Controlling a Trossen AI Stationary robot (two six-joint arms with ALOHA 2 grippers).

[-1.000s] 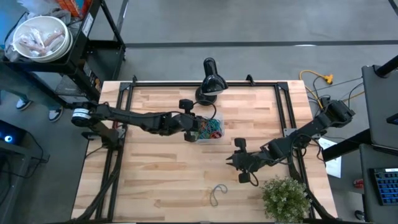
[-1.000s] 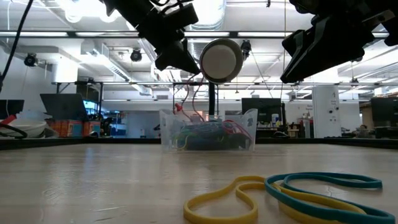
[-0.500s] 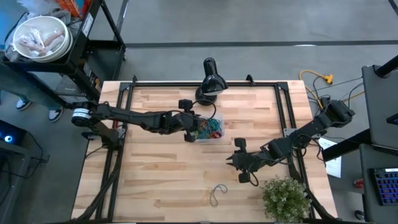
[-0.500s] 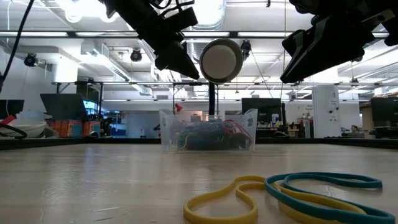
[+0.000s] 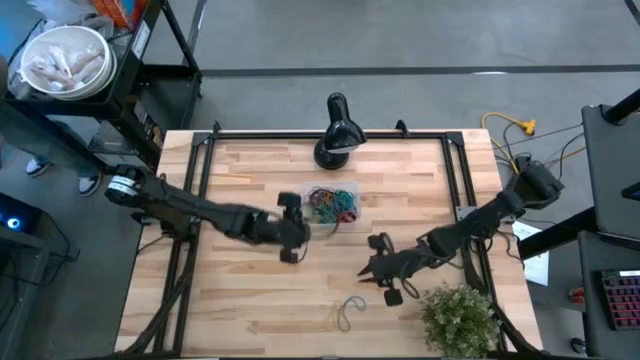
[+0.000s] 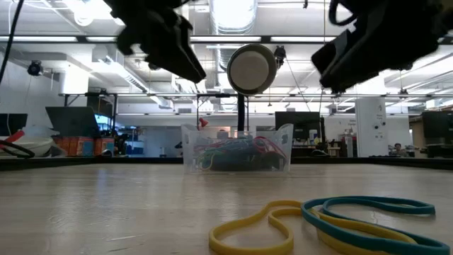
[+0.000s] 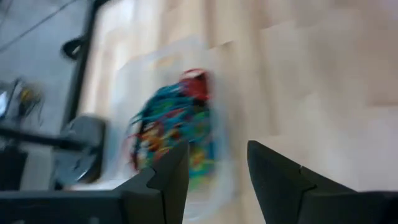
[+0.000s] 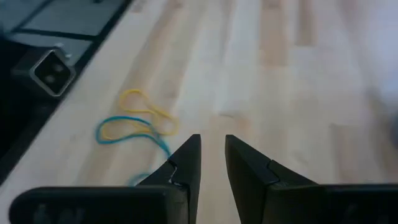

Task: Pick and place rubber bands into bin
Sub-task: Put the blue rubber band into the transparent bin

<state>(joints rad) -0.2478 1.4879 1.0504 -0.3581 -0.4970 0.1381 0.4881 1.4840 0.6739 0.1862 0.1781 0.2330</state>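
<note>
You have the wooden table [image 5: 250,290] under both arms, with the bin [image 5: 333,205] as your landmark near its middle. The black lamp [image 5: 337,130] stands behind the bin, and the potted plant [image 5: 460,318] sits at the table's near right corner, well away from it. The left gripper [image 7: 217,165] hangs just to the bin's left, its 2 fingers parted and empty. The right gripper [image 8: 211,158] hovers nearer you than the bin and to its right, fingers slightly apart, nothing between them. The bin holds a tangle of rubber bands [image 5: 335,203]; 2 loose bands [image 8: 134,124], yellow and blue, lie well in front of it.
</note>
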